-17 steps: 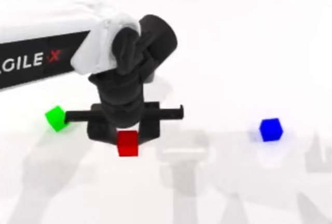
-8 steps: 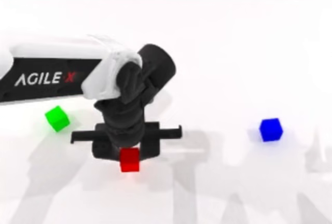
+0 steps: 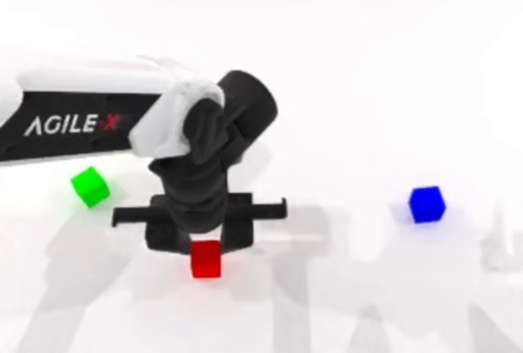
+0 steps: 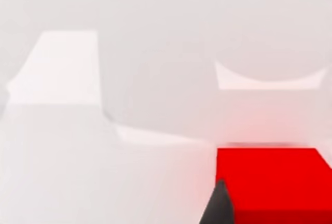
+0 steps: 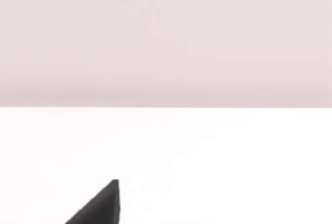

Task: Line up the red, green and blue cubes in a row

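The left gripper (image 3: 204, 248) hangs over the surface (image 3: 343, 83) left of centre, open over the red cube (image 3: 206, 259); a dark fingertip (image 4: 218, 206) lies against the cube's side. The green cube (image 3: 90, 186) sits near, further left. The blue cube (image 3: 426, 204) lies well apart at the right. The right arm is parked out of top view.
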Available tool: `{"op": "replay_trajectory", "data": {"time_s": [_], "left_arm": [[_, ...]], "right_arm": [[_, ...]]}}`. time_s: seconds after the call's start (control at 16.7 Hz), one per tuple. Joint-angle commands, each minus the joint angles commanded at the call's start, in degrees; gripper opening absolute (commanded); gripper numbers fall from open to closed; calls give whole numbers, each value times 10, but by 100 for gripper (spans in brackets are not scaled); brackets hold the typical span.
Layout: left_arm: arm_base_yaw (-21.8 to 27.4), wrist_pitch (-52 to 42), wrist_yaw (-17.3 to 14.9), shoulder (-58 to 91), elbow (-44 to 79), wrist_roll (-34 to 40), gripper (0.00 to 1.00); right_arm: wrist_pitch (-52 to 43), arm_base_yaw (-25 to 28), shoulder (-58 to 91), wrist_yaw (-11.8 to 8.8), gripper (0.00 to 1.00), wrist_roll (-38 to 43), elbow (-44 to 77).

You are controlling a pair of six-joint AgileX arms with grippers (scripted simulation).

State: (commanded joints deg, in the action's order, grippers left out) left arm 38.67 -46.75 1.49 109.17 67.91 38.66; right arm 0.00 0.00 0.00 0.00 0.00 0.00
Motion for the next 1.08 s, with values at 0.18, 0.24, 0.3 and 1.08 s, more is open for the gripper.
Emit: {"op": "replay_trajectory", "data": {"time_s": [0.18,0.24,0.3,1.08], "left_arm": [[0,0,0,0,0,0,75],[0,0,0,0,0,0,83],[0,0,0,0,0,0,90],[0,-24,1,-8,17,1,100]], "right_arm": [[0,0,0,0,100,0,0],[0,0,0,0,100,0,0],[0,0,0,0,100,0,0],[0,0,0,0,100,0,0]]}}
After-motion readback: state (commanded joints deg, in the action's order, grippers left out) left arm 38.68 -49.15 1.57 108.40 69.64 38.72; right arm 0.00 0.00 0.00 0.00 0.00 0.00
